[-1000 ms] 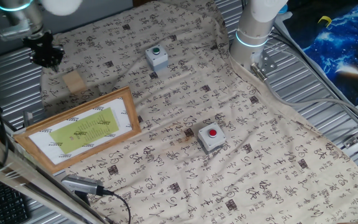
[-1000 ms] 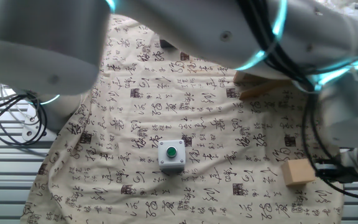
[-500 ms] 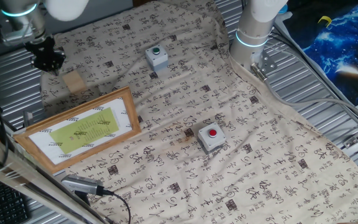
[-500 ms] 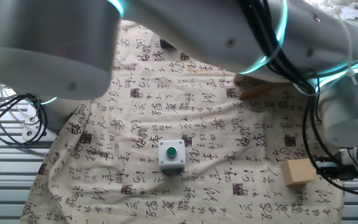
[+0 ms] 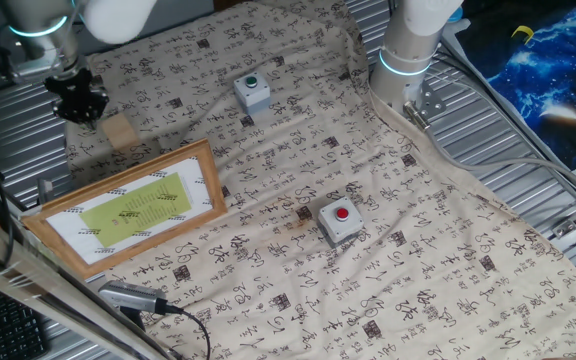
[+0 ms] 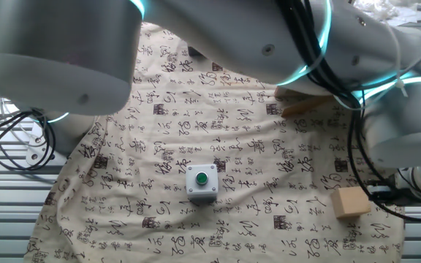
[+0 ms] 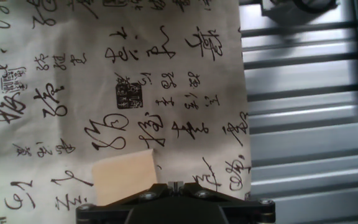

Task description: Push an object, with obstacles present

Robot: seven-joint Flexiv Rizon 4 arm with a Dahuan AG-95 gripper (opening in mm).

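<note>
The light-tan wooden block [image 5: 118, 131] lies on the patterned cloth near its far left edge. It also shows in the other fixed view [image 6: 350, 202] and low in the hand view [image 7: 124, 178]. My gripper [image 5: 83, 112] hangs just left of the block, low over the cloth, with its jaws shut and empty. In the hand view the fingertips [image 7: 174, 185] are pressed together just beside the block's right corner. The obstacles are the grey box with the green button [image 5: 252, 91], the grey box with the red button [image 5: 340, 221] and the wood-framed yellow-green picture [image 5: 128, 207].
The cloth [image 5: 298, 150] ends close to the left of the gripper, with ribbed metal table [image 7: 309, 112] beyond it. The arm's base [image 5: 408, 50] stands at the back. The arm's links fill the top of the other fixed view [image 6: 232, 36]. A cable and plug [image 5: 138, 298] lie at the front left.
The gripper has moved a little down and right, closer to the block. The block and the obstacles have not moved.
</note>
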